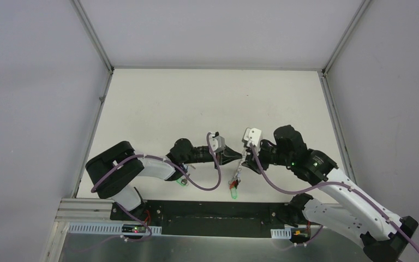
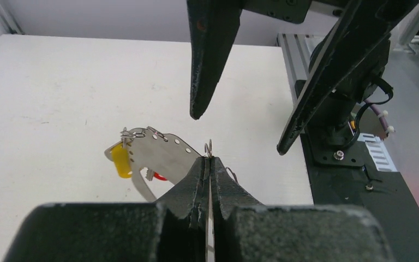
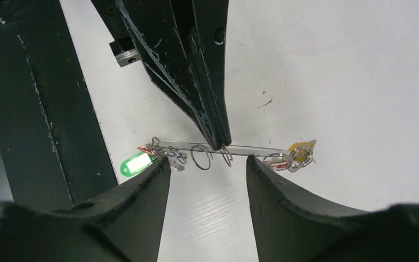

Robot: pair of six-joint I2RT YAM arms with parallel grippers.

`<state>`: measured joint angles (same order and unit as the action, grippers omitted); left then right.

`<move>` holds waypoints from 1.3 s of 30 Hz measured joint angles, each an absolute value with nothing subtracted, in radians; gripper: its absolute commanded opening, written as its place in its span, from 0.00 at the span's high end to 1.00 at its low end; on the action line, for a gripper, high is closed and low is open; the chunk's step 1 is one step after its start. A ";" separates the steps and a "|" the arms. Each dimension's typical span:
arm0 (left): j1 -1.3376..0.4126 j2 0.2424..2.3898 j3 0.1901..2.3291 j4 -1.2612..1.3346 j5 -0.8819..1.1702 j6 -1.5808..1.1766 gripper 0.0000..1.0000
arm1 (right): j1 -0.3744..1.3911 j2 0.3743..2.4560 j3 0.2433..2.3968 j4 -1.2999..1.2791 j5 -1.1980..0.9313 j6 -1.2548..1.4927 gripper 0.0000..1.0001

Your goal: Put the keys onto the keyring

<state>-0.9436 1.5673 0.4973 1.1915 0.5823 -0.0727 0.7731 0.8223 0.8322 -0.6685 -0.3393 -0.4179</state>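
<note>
The thin grey metal keyring [image 3: 251, 148] is held off the white table [image 3: 333, 82], in the space between the two arms and just ahead of their bases. Seen from the right wrist it runs edge-on as a narrow bar. At one end sits the small dark key with the green oval plastic tag [image 3: 136, 163]; this green-tagged key appears to hang from the keyring, though the joint is too small to confirm. At the opposite end is an oval yellow tag [image 3: 301, 150], a red tag [image 3: 275, 162] is beside the green one, and two small wire rings [image 3: 201, 156] hang near the middle. The left gripper [image 3: 222, 143] is clenched on the keyring at mid-length, fingers pressed flat together over the metal. The right gripper [image 3: 207, 161] is released, with its fingers standing apart on either side of the middle section and touching nothing.
</note>
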 measured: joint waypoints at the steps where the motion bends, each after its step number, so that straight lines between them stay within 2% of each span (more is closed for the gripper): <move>1: -0.944 1.569 0.490 1.216 0.575 -0.080 1.00 | 0.773 0.798 0.812 -0.643 -0.339 -0.410 0.52; 4: -0.944 1.569 0.482 1.266 0.564 -0.091 1.00 | 0.772 0.731 0.751 -0.582 -0.345 -0.392 0.55; 18: -0.944 1.509 0.458 1.310 0.558 -0.084 1.00 | 0.726 0.489 0.565 -0.361 -0.357 -0.356 0.55; 20: -0.944 1.496 0.453 1.312 0.558 -0.080 1.00 | 0.719 0.484 0.557 -0.334 -0.357 -0.356 0.55; 27: -0.944 1.452 0.431 1.318 0.558 -0.066 1.00 | 0.701 0.517 0.548 -0.254 -0.435 -0.314 0.67; 39: -0.944 1.410 0.410 1.308 0.559 -0.059 1.00 | 0.684 0.599 0.550 -0.221 -0.546 -0.285 0.79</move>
